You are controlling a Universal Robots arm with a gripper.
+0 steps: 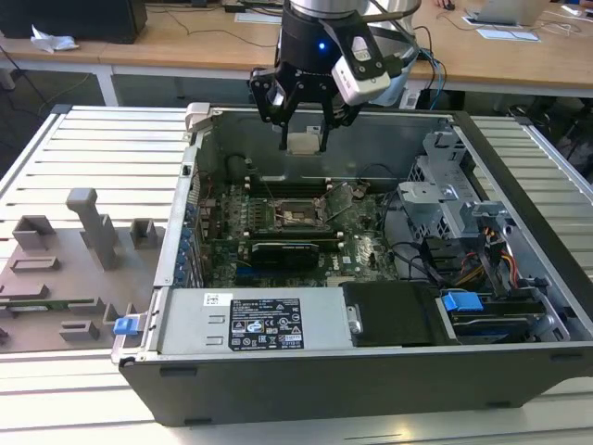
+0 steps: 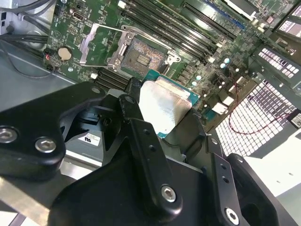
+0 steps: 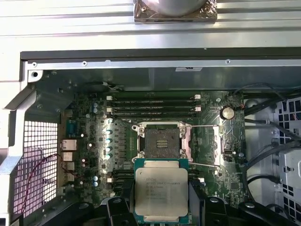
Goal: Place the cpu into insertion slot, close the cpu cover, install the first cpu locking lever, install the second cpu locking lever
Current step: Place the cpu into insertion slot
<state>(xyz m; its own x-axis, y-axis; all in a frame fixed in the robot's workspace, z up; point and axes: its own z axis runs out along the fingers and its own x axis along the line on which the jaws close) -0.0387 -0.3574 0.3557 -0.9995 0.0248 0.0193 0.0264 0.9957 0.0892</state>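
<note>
While hanging over the open computer case (image 1: 371, 380), the gripper (image 1: 304, 139) is clamping the cpu (image 3: 161, 190) by two opposite edges, silver metal top facing the first wrist view. Cpu is hovering well above the green motherboard (image 3: 94, 136), not seated. Insertion slot (image 3: 161, 140) is lying bare, dark centre exposed. Cpu cover (image 2: 88, 44) is standing flipped open beside the slot, on the coin battery (image 2: 64, 53) side. Case is resting on the slatted bench (image 1: 102, 148)
</note>
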